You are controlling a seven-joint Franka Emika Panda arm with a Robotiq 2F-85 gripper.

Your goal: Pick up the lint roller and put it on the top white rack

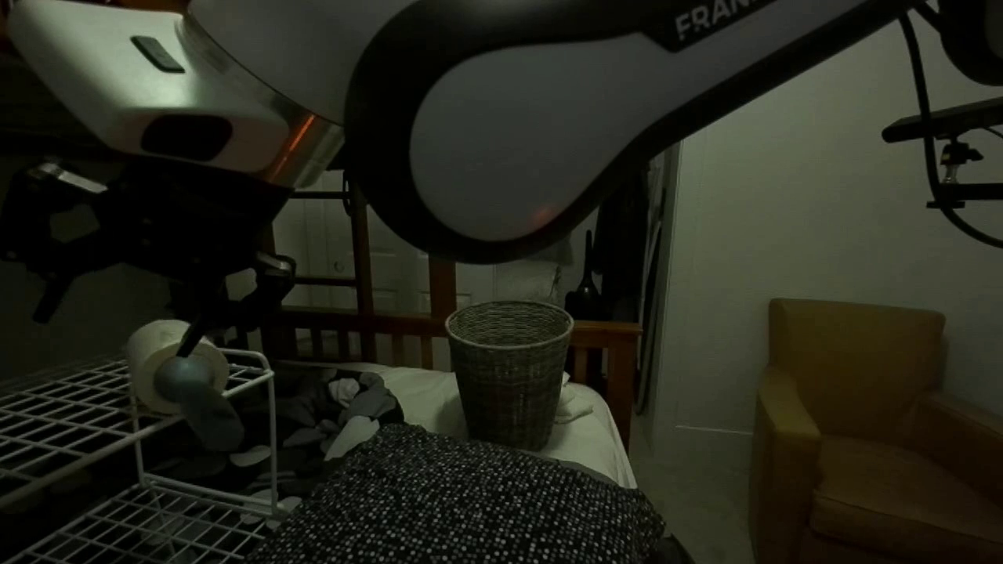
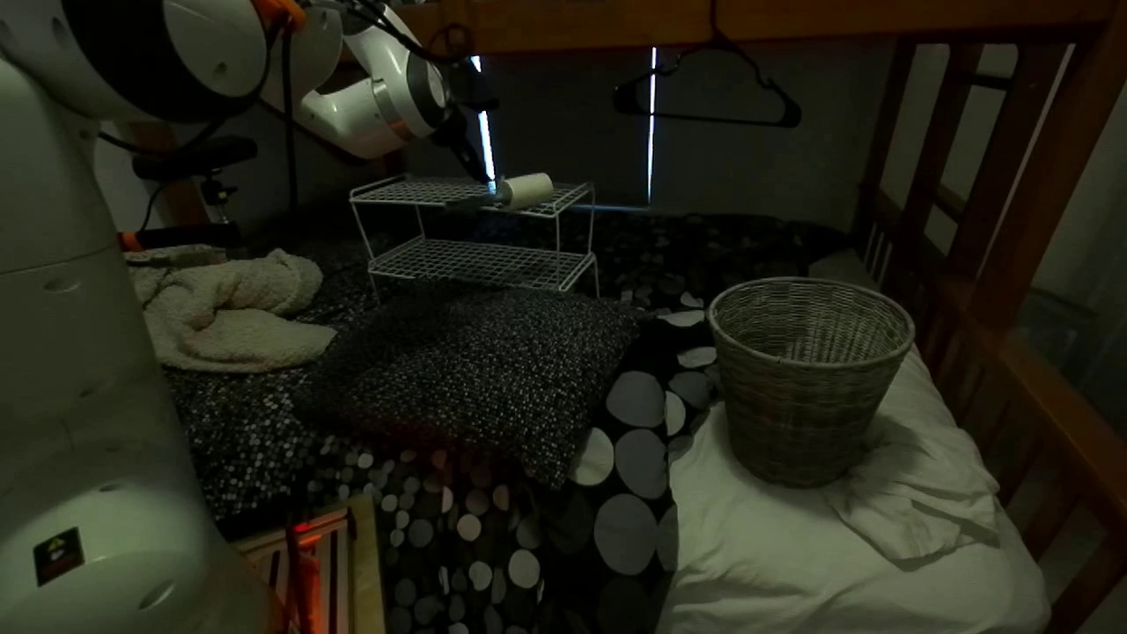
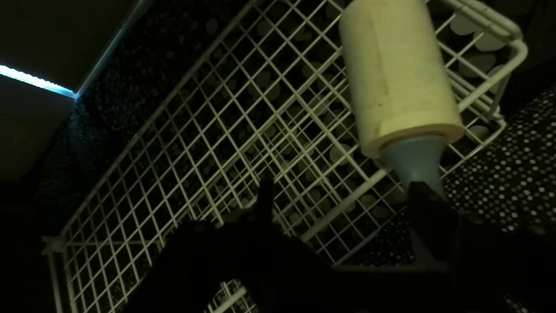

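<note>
The lint roller has a white roll [image 1: 153, 352] and a blue-grey handle [image 1: 211, 415]. In both exterior views it lies at one end of the top white rack [image 3: 345, 205], a grid of thin white rods, with its handle sticking out past the rack's edge. My gripper [image 3: 342, 184] is open, its two dark fingers standing wide apart in the wrist view. One of the fingers [image 3: 428, 213] overlaps the handle just below the roll; whether it touches cannot be told. Between the fingers only the wire grid shows. Darkness hides most of the gripper body.
A lower wire tier [image 2: 480, 264] sits beneath the top one. In front of the stand lies a dark speckled cushion [image 2: 493, 370]. A grey woven basket [image 2: 806, 396] stands on the bed, and a black hanger [image 2: 704, 119] dangles from the bunk beam [image 2: 563, 26].
</note>
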